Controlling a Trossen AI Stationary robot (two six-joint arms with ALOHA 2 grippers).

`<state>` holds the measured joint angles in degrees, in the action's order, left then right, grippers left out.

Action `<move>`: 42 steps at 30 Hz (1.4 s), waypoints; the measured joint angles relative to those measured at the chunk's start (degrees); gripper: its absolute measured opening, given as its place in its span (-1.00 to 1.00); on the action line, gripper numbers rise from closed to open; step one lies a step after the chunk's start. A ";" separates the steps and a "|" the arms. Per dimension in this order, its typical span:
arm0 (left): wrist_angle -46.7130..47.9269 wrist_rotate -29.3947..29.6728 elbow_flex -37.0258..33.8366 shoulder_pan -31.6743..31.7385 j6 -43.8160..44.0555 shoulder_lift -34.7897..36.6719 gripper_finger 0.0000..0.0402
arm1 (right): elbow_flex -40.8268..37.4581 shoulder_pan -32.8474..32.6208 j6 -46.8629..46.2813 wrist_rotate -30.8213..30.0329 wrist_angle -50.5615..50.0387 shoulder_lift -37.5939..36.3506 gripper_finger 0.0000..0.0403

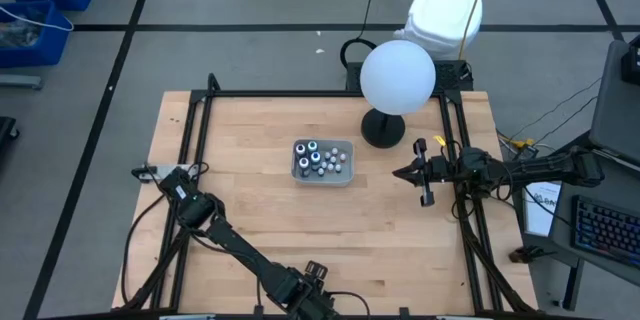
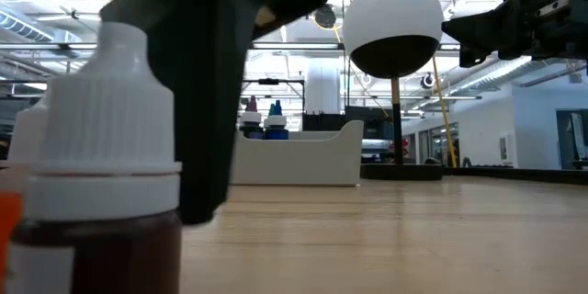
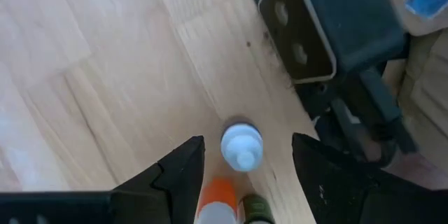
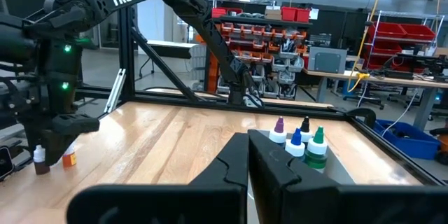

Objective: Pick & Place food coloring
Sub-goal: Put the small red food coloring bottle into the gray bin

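Observation:
The grey tray (image 1: 323, 174) sits mid-table and holds several tiny food coloring bottles (image 1: 320, 158), whose coloured tips (image 4: 296, 138) show in the right wrist view. Three more bottles stand at the table's near edge: a white-capped one (image 3: 241, 147), an orange one (image 3: 217, 203) and a dark one (image 3: 256, 210). My left gripper (image 3: 248, 140) is open and points down over them. Its fingers stand on either side of the white cap, with a gap on both sides. The same bottle (image 2: 101, 175) fills the left part of the low view. My right gripper (image 4: 248, 175) is shut and hovers at the right edge (image 1: 425, 175).
A large white globe (image 1: 397, 77) on a black stand (image 1: 383, 130) rises at the far right of the table. A dark camera block (image 3: 315, 28) sits at the near edge, close to the left gripper. A black frame rail (image 1: 300, 95) borders the table. Bare wood lies between the tray and the near edge.

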<state>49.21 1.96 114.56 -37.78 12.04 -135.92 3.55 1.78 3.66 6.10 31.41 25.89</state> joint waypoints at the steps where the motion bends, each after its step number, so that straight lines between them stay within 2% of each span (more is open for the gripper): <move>1: -0.23 0.00 0.00 0.00 0.01 0.00 0.09 | 0.00 0.00 0.00 -0.01 0.01 0.00 -1.00; 34: 0.52 -0.62 0.26 1.11 0.57 1.07 0.08 | 0.00 -0.02 0.00 -0.02 -0.16 0.00 -1.00; 37: 0.40 -3.13 0.26 1.07 0.51 1.07 0.01 | 0.00 0.00 0.07 -0.02 -0.18 0.01 -1.00; 42: 0.27 -3.45 0.26 1.07 0.65 1.07 -0.25 | 0.00 -0.01 0.07 -0.02 -0.18 0.00 -1.00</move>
<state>49.47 -1.50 114.83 -36.71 12.69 -134.85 3.55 1.77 3.73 6.08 31.22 25.89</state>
